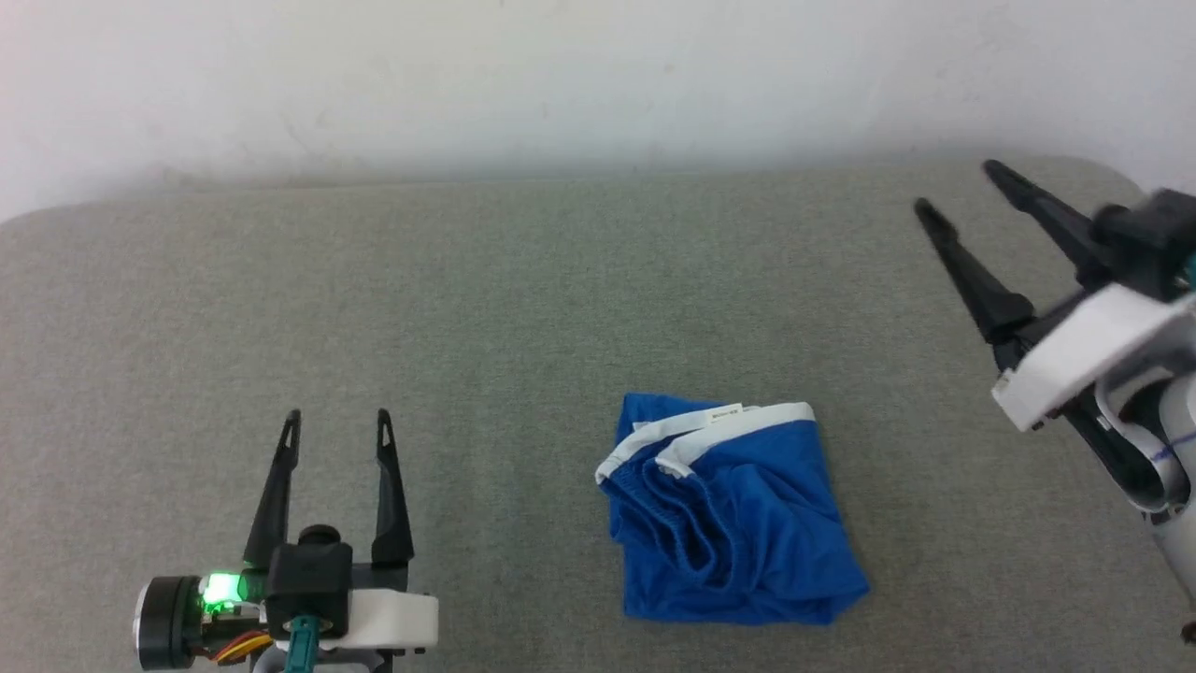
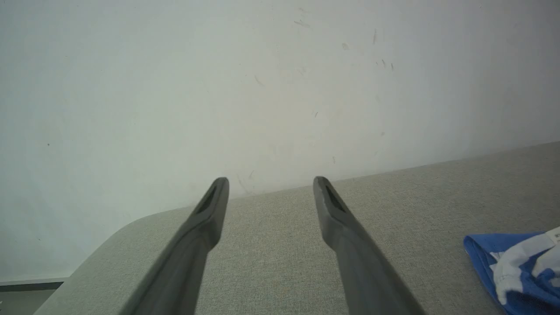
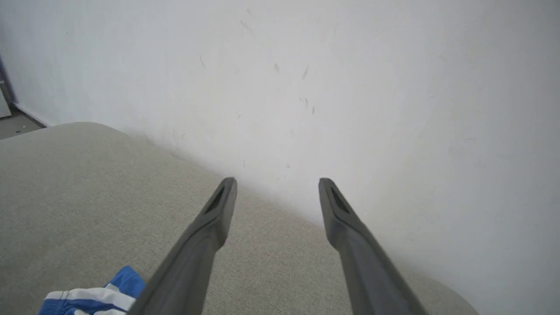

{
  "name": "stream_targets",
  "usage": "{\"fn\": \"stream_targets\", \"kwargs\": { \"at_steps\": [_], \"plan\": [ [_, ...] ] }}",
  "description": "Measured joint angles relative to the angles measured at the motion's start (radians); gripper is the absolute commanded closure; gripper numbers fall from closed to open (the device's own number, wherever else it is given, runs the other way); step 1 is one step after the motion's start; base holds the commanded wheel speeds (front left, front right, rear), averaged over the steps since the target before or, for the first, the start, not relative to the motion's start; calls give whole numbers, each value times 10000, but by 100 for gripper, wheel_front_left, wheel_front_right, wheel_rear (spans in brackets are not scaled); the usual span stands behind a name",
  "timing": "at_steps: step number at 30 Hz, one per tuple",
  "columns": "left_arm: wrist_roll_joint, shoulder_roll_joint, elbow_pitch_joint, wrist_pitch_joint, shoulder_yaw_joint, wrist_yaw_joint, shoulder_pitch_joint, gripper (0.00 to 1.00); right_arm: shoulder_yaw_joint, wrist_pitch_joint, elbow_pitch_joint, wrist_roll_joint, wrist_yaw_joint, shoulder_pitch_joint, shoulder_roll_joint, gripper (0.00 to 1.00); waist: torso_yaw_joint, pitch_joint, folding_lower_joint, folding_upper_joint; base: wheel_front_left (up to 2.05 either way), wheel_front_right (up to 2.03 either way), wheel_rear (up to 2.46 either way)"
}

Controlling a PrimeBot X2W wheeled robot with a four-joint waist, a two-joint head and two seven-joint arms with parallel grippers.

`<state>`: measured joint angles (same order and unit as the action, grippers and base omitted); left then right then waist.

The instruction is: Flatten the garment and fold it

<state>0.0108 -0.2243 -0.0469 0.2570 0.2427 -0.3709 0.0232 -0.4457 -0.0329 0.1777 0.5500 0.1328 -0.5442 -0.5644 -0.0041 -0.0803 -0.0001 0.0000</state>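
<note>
The garment (image 1: 729, 509), bright royal-blue shorts with white stripes, lies folded into a compact bundle on the grey-green fabric surface (image 1: 523, 308), right of centre and near the front. Its gathered waistband and a small white label face up. My left gripper (image 1: 338, 421) stands open at the lower left, well left of the shorts, holding nothing. My right gripper (image 1: 955, 192) hangs open in the air at the far right, raised and tilted toward the back wall, empty. A blue corner of the garment (image 2: 516, 267) shows in the left wrist view, and a striped edge of the garment (image 3: 94, 297) shows in the right wrist view.
A white wall (image 1: 598, 75) runs along the back edge of the padded surface. The surface's rounded corners show at the far left (image 2: 131, 227) and far right (image 1: 1112, 178). A strip of floor (image 3: 17, 124) lies beyond the edge.
</note>
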Motion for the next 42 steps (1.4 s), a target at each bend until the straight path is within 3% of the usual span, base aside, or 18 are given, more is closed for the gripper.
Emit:
{"fn": "stream_targets", "kwargs": {
  "at_steps": [5,11,17,22,26,29,34,39,42],
  "plan": [
    [36,-27,-178,0,-105,12,187,0,2257,-1321,6,-1499,-2,1634,1392,0,-271,108,0,0,0,0,0],
    [186,-10,-238,0,-265,107,203,0,3942,-2063,-587,-2874,-2,3442,3154,0,-394,125,0,0,0,0,0],
    [244,46,-163,0,-493,176,363,0,4493,-2234,-1269,-3837,-2,4797,4422,0,-357,133,0,0,0,0,0],
    [244,128,-148,0,-566,278,379,0,4567,-2236,-1756,-4084,-2,5245,4815,0,-276,174,0,0,0,0,0],
    [242,178,-167,0,-629,362,383,0,4537,-2240,-2192,-4190,-2,4885,4688,0,-231,184,0,0,0,0,0],
    [230,228,-176,0,-652,437,383,0,4186,-1885,-2161,-4130,-2,4079,4075,0,-187,170,0,0,0,0,0],
    [226,309,-194,0,-669,522,380,0,2533,1444,-1478,-2591,-2,2760,2406,0,-19,145,1,0,0,0,0],
    [198,416,-226,0,-667,533,369,0,1049,5030,-890,322,-4,2031,997,0,231,49,1,0,0,0,0],
    [196,512,-236,0,-658,539,353,0,541,6387,-685,1870,-6,1805,499,0,401,-59,1,0,0,0,0]
  ]
}}
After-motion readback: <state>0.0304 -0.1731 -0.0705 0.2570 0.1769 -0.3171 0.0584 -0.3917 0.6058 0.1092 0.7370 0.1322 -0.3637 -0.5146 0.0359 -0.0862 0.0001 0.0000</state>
